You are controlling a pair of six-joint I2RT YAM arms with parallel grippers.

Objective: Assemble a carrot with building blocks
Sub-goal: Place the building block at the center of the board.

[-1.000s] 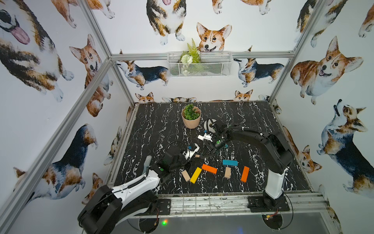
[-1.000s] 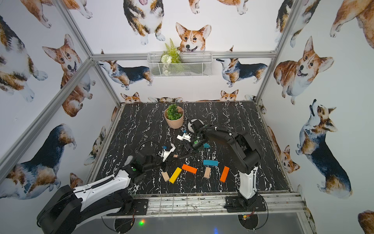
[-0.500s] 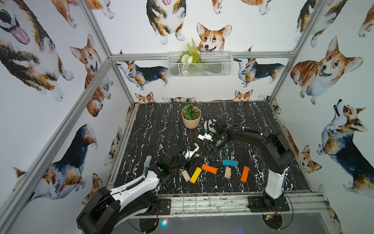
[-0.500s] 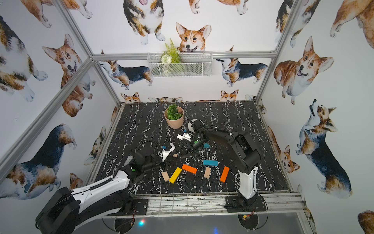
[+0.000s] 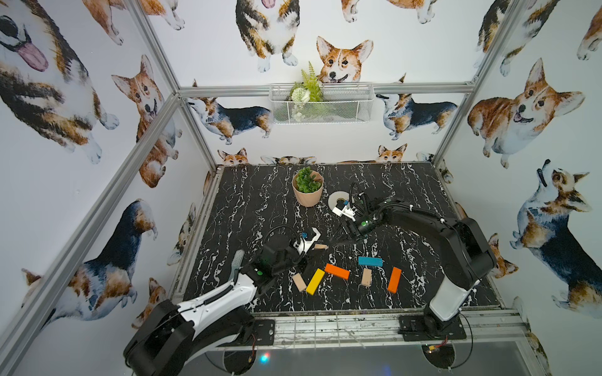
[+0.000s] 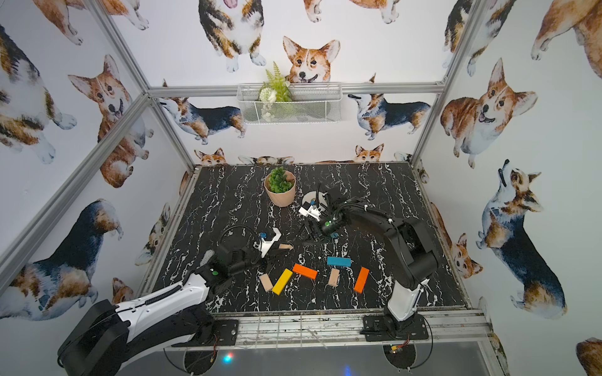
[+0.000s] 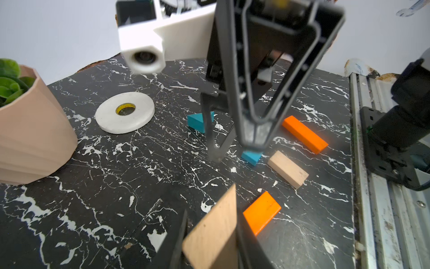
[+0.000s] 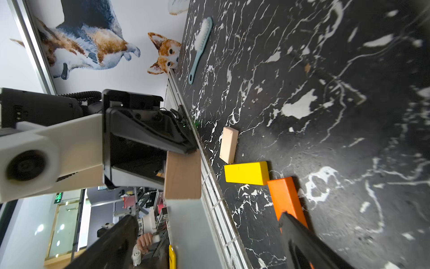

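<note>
While the left gripper [image 8: 180,173] grips a plain-wood triangle block [image 7: 213,235], the blue wooden triangle block [image 7: 197,121] lies ahead, beside the empty, wide-spread right gripper [image 7: 235,146].

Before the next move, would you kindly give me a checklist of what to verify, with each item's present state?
1. Left pincer shut on the plain wood piece: ok.
2. Right pincer open, holding nothing: ok.
3. Blue triangle resting on the table: ok.
4. Right pincer clear of the blue triangle: cannot tell; in the left wrist view one finger stands in front of it.
5. Bars lined into a column: not ok; the orange bar, yellow bar, second orange bar and blue bar lie scattered.
6. Tape roll apart from the blue triangle: ok.
</note>
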